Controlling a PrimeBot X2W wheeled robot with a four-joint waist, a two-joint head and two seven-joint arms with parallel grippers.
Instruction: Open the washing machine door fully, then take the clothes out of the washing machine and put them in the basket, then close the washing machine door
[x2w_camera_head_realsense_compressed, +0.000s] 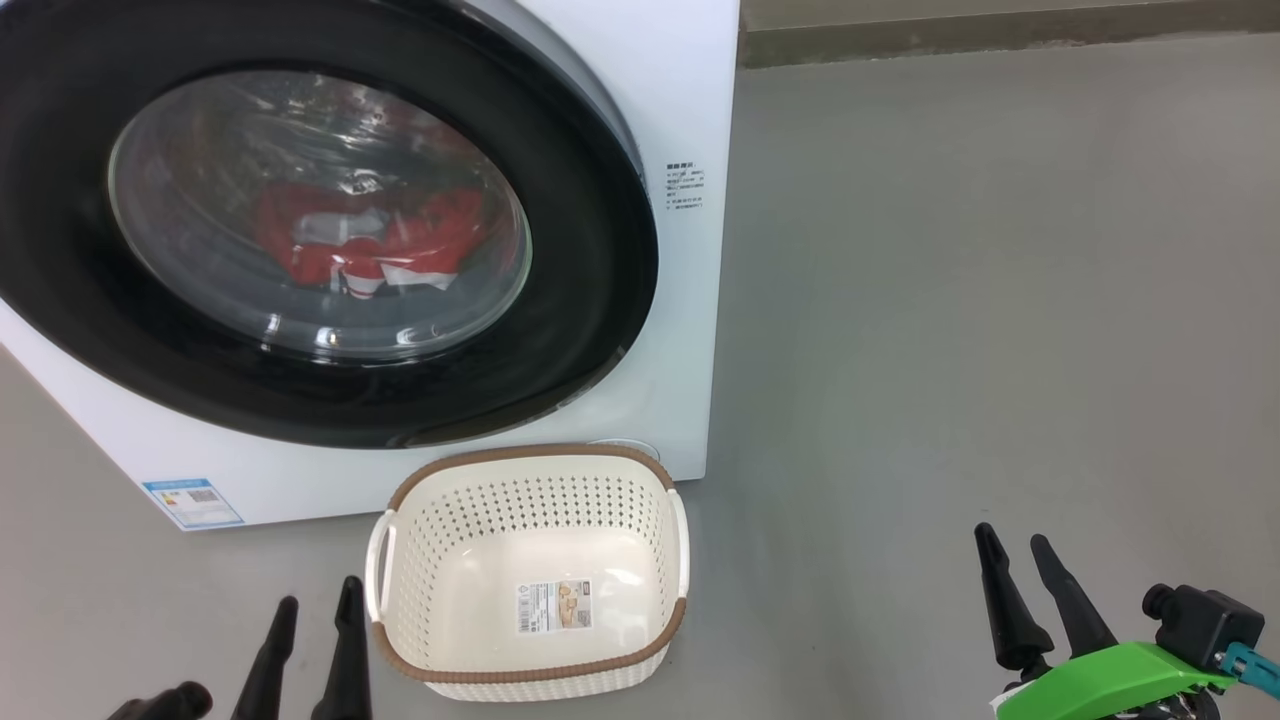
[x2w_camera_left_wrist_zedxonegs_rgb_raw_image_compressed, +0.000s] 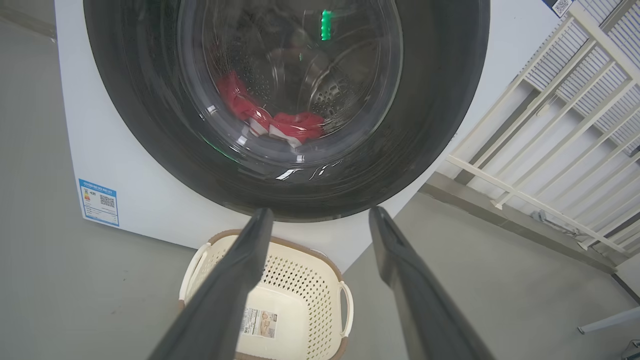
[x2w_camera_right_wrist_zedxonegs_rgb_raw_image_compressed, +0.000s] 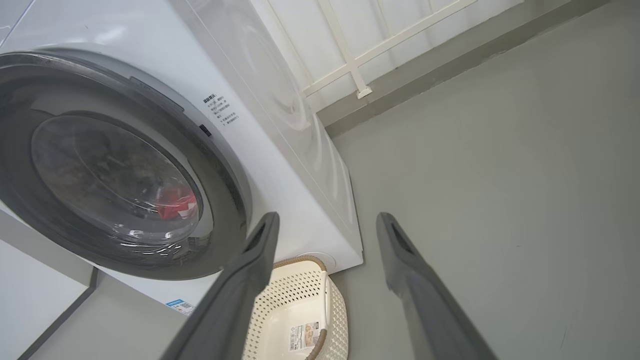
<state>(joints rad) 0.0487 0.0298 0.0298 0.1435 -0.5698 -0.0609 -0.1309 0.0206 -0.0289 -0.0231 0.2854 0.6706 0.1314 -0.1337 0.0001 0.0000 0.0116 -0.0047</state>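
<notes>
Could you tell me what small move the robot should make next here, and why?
Probably bring the right pincer up toward the right edge of the washing machine door to start pulling it open. The door looks shut, the clothes lie behind its glass, the basket is empty, and that pincer is open and holds nothing.

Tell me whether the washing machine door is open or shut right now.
Shut. The washing machine door lies flat against the front of the washing machine, and the red clothes sit behind its glass.
</notes>
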